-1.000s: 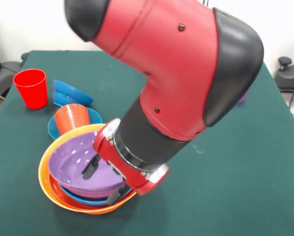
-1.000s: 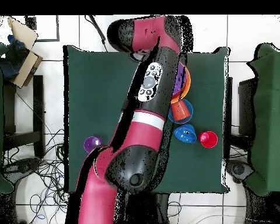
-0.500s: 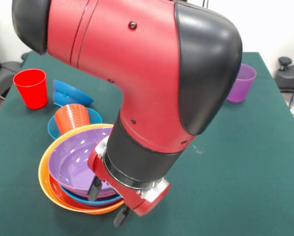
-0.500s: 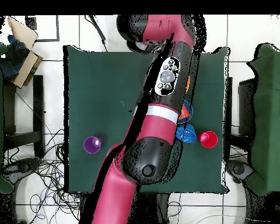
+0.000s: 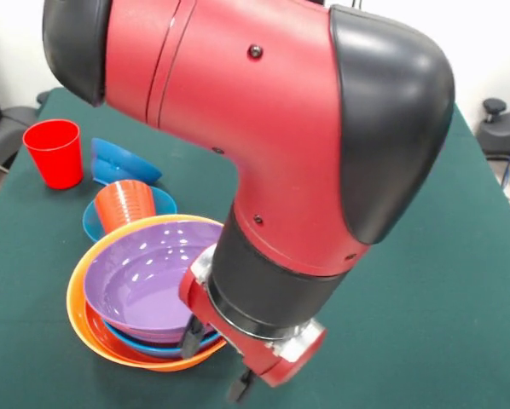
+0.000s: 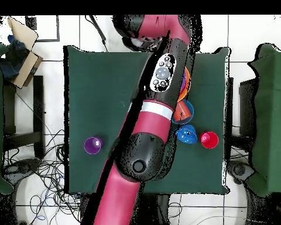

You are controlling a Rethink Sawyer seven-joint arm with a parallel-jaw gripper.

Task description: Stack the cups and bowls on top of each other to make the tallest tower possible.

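While my arm [image 5: 272, 153] fills most of the front view, I see the tower [image 5: 140, 294] at the table's [image 5: 425, 281] near left: yellow-orange bowl [image 5: 84, 319] outermost, light blue bowl [image 5: 148, 345] and purple bowl [image 5: 140, 273] nested inside. Gripper [image 5: 214, 362] hangs spread and empty at the tower's near rim. Behind it, an orange-red cup [image 5: 123, 204] lies on its side in a small blue bowl [image 5: 165, 203]; further back a dark blue bowl [image 5: 118, 162] and red cup [image 5: 55, 152]. Purple cup [image 6: 92, 145] sits well apart in the overhead view.
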